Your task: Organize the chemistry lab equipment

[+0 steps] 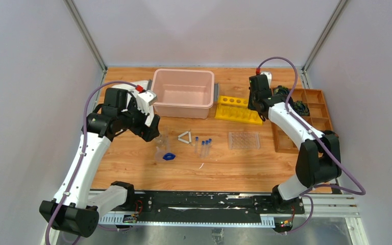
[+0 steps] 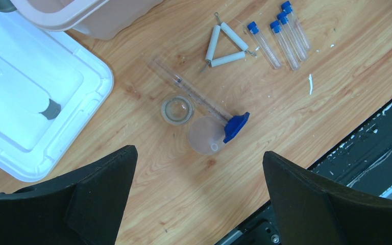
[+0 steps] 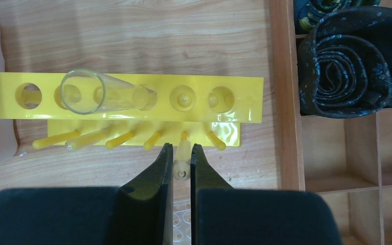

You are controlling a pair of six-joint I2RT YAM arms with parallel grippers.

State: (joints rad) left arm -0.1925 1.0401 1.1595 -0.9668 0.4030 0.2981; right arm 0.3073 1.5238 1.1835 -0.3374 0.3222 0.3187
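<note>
Progress is judged slight: one tube is clamped in the right pincer at the far-edge yellow rack, while capped tubes, triangle and beakers are left at mid tabletop under the wide-apart left pincer.

Wooden tabletop: light-brown grain, fills centre of frame.
Enclosure: left wall panel, rear wall panel, right wall panel; all plain, pale grey-lilac.
Metal corner posts: run diagonally from top edge down to tabletop rear corners.
Black strip: lower centre, along near tabletop edge.
Lighting: even, diffuse; shadows soft.
</note>
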